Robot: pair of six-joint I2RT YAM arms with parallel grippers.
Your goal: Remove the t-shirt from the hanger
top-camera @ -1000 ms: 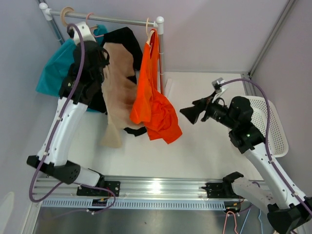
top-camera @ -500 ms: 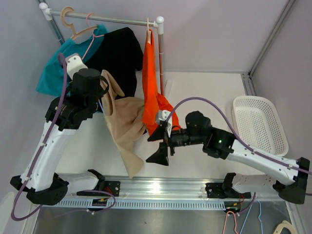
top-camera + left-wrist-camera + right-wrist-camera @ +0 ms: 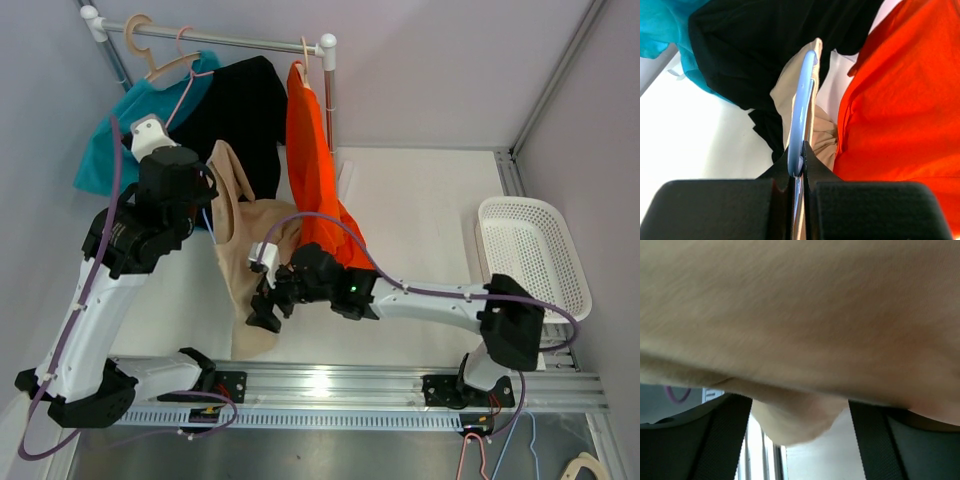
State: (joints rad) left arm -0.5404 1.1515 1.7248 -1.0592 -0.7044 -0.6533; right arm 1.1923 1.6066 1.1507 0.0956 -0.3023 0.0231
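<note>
The beige t-shirt point(image 3: 250, 255) hangs on a light blue hanger point(image 3: 802, 100), off the rack and above the table. My left gripper point(image 3: 207, 192) is shut on the hanger's blue edge point(image 3: 799, 167), with the shirt drooping below it. My right gripper point(image 3: 265, 308) is open at the shirt's lower part. In the right wrist view the beige cloth point(image 3: 800, 315) fills the top and a fold of it hangs between the two spread fingers point(image 3: 715, 440), around the gripper's middle point(image 3: 800, 412). I cannot tell whether the fingers touch the cloth.
A rack rod point(image 3: 230, 40) at the back carries an orange shirt point(image 3: 310, 170), a black shirt point(image 3: 240, 100) and a teal shirt point(image 3: 105, 145) on a wooden hanger point(image 3: 150, 45). A white basket point(image 3: 525, 255) stands at the right.
My right arm has swung from the right side across to the beige shirt's lower part. My left arm has drawn the hanger and shirt down and forward, away from the rod.
</note>
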